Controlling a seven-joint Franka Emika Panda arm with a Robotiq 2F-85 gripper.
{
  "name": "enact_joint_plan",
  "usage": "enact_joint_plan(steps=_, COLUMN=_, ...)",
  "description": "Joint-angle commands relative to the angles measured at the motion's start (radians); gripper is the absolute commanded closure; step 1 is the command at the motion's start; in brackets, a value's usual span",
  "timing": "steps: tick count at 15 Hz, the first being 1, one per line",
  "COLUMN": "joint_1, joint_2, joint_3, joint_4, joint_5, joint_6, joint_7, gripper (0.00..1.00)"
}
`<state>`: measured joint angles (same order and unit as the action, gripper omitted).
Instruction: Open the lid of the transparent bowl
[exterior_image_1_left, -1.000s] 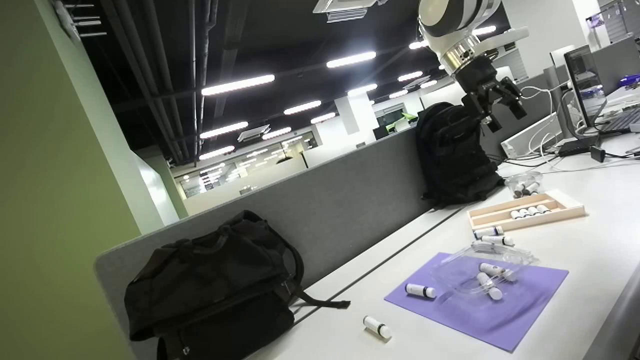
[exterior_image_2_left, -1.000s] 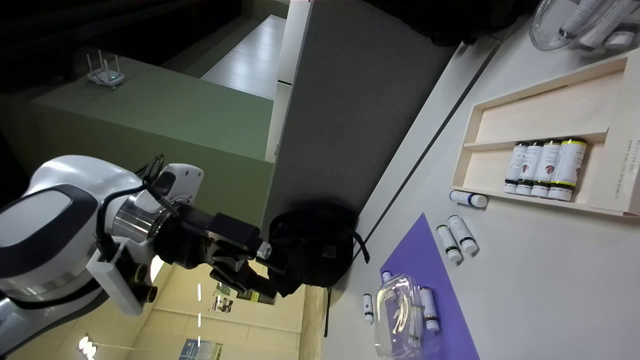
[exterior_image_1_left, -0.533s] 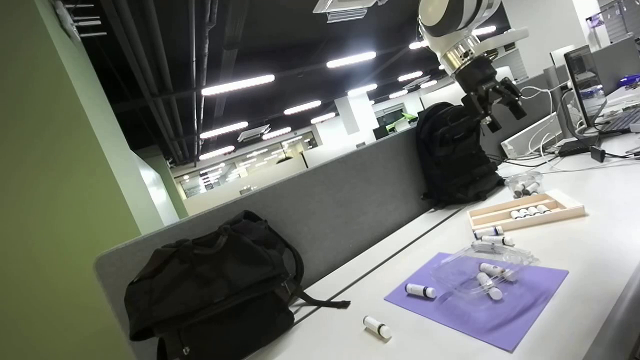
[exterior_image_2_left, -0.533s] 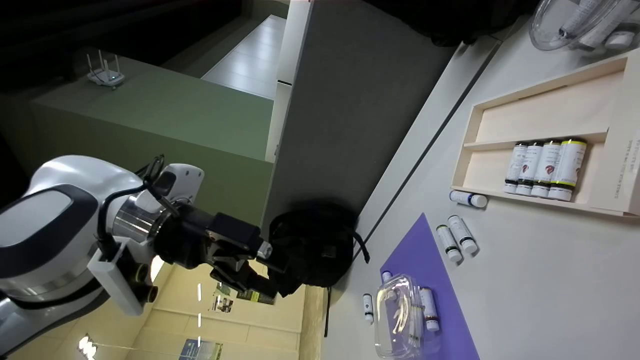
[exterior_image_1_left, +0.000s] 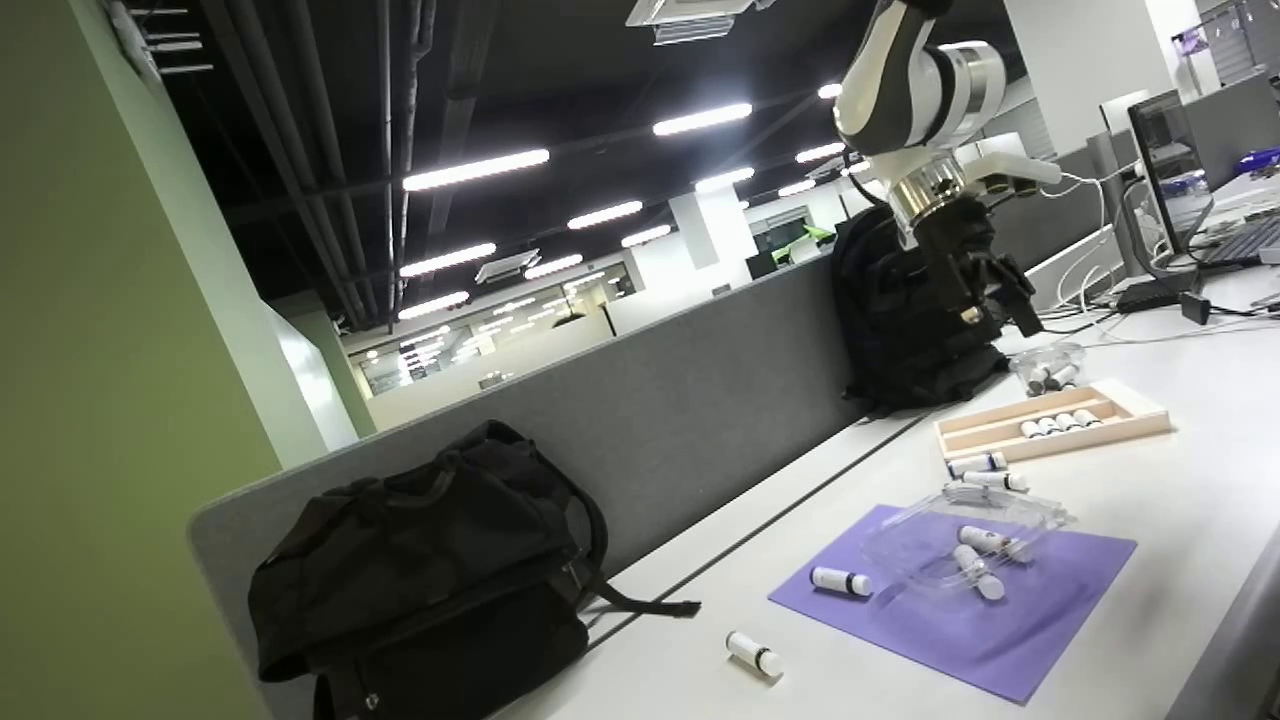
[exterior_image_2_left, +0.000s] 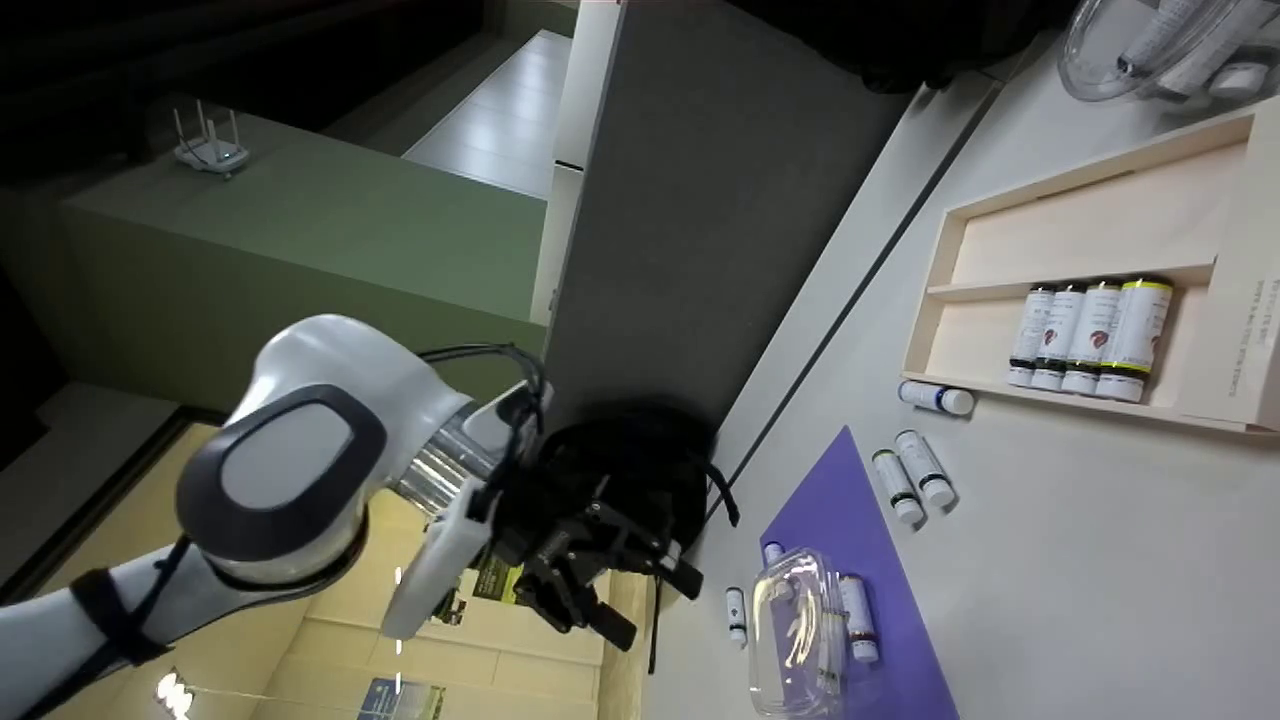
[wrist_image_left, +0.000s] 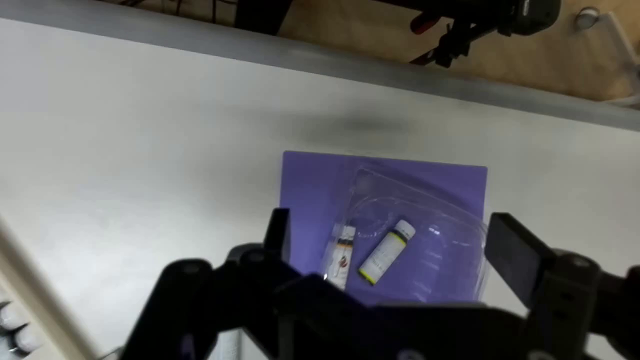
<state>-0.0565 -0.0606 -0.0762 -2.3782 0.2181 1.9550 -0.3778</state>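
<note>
A clear plastic container (exterior_image_1_left: 915, 550) rests on a purple sheet (exterior_image_1_left: 1090, 560); it also shows in an exterior view (exterior_image_2_left: 775, 650) and the wrist view (wrist_image_left: 445, 250). White bottles (wrist_image_left: 386, 251) show through it; I cannot tell whether they are in it or under it. I cannot tell where bowl and lid part. A second clear bowl (exterior_image_2_left: 1085, 70) holding bottles stands beyond the wooden box. My gripper (exterior_image_1_left: 1002, 318) is open and empty, high above the table, also in an exterior view (exterior_image_2_left: 650, 605). In the wrist view the fingers (wrist_image_left: 390, 235) frame the container, whose near part they hide.
A wooden box (exterior_image_2_left: 1090, 210) with several bottles lies near the sheet. Loose bottles (exterior_image_1_left: 754, 655) lie on the table (exterior_image_1_left: 1130, 490). Two black backpacks (exterior_image_1_left: 430, 570) (exterior_image_1_left: 900, 330) lean on the grey partition (exterior_image_1_left: 720, 400). The table's edge (wrist_image_left: 320, 55) crosses the wrist view.
My arm and gripper have come down toward the table in both exterior views, the gripper still open. The container, bottles and sheet have not moved.
</note>
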Motion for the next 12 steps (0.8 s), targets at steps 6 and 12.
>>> enact_joint_plan(steps=6, joint_1=-0.029, joint_2=0.390, joint_3=0.042, joint_4=0.152, joint_5=0.138, joint_6=-0.053, joint_7=-0.215, gripper=0.00)
enact_joint_plan(steps=12, joint_1=-0.081, joint_2=0.537, joint_3=0.074, joint_4=0.255, joint_5=0.128, joint_6=-0.179, joint_7=-0.201, gripper=0.00)
